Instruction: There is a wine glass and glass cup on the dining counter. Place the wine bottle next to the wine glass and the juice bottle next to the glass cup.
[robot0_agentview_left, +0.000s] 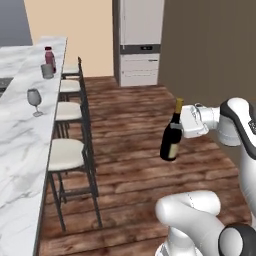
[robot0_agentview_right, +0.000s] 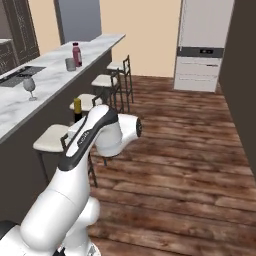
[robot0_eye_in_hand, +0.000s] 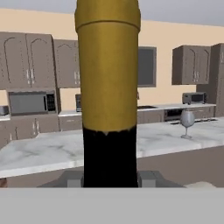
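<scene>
My gripper (robot0_agentview_left: 178, 129) is shut on the neck of the wine bottle (robot0_agentview_left: 171, 134), a dark bottle with a gold foil top, held upright in the air over the wooden floor to the right of the stools. In the hand view the bottle's neck (robot0_eye_in_hand: 108, 87) stands between my fingertips (robot0_eye_in_hand: 148, 178). The wine glass (robot0_agentview_left: 34, 100) stands on the dining counter (robot0_agentview_left: 20, 145), also seen from the right (robot0_agentview_right: 29, 87) and from the hand (robot0_eye_in_hand: 187, 122). Farther along the slab the juice bottle (robot0_agentview_left: 49, 58) stands just behind the glass cup (robot0_agentview_left: 47, 71).
A row of bar stools (robot0_agentview_left: 67, 152) lines the counter's side between me and the slab. A tall fridge with drawers at the bottom stands at the back. Open wooden floor (robot0_agentview_left: 140, 165) lies around the arm.
</scene>
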